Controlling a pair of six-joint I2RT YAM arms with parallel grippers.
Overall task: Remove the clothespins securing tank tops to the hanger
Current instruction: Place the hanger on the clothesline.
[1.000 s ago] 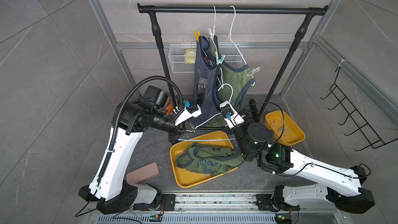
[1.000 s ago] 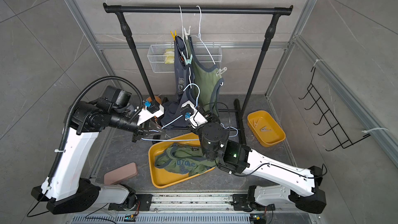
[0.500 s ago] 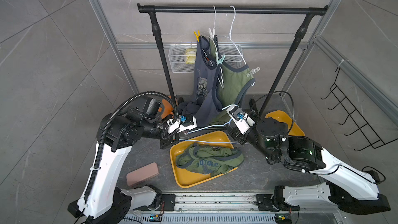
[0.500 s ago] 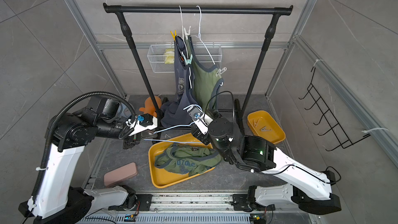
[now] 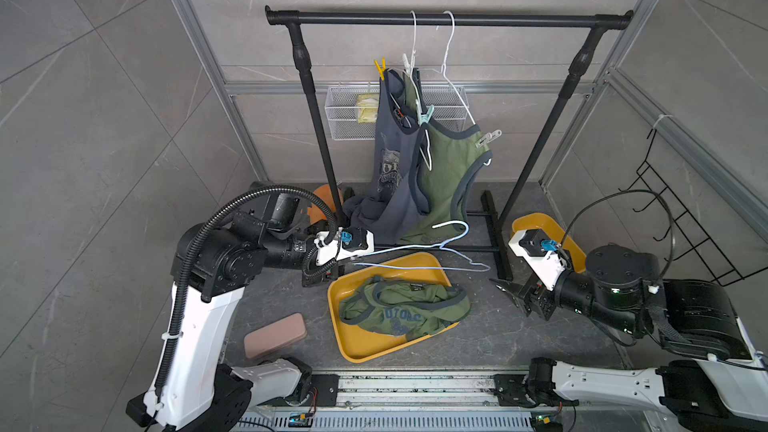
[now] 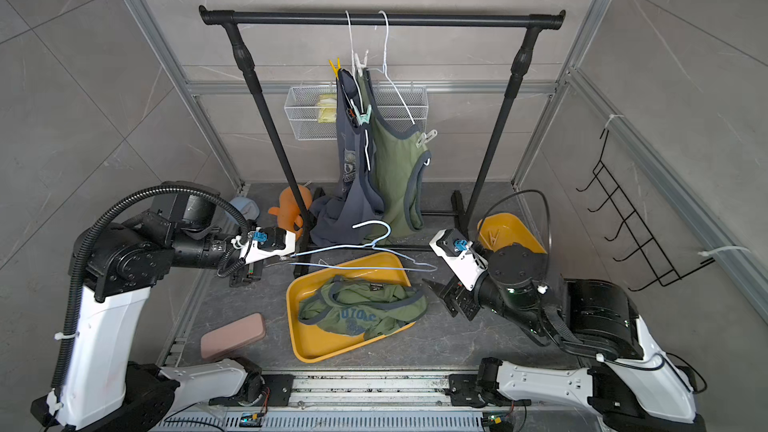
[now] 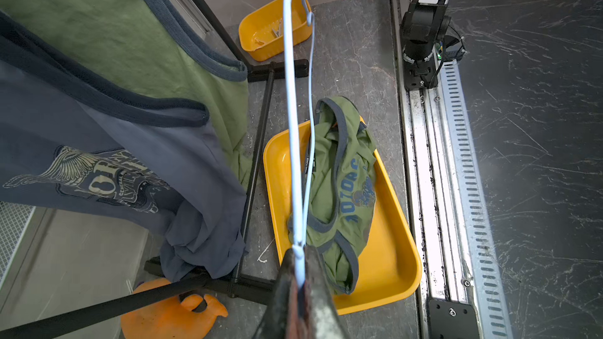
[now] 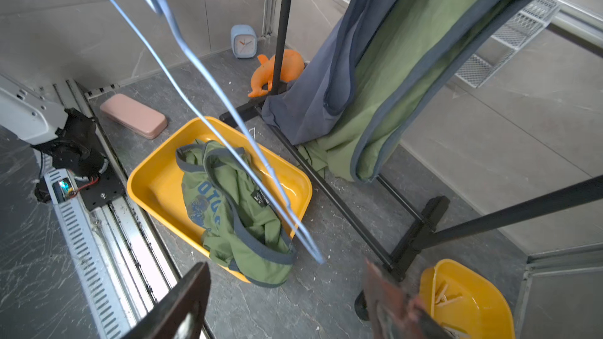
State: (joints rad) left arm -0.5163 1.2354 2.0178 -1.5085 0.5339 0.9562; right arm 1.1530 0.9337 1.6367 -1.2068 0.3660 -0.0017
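Rack [image 5: 449, 18]: slate-blue tank top [image 5: 390, 168], olive tank top [image 5: 451, 168] hang pinned. Second olive top [image 5: 399, 313] freed, in yellow tray [image 5: 357, 344] before rack. Bare hanger [image 5: 415, 248] pinched tight by left fingers [image 7: 315, 288]; right fingers [image 8: 182, 301] spread wide, empty. Only top views show mint clothespin [image 5: 426, 114], three others on rack; wrist views, shed pins [image 8: 443, 291] in small bin [image 8: 479, 304].

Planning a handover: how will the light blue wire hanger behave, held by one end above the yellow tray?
The light blue wire hanger is thin wire, so probably light and springy. The left gripper pinches only one corner, so the far end will likely wobble or sag. Its smooth-looking coating might slip.
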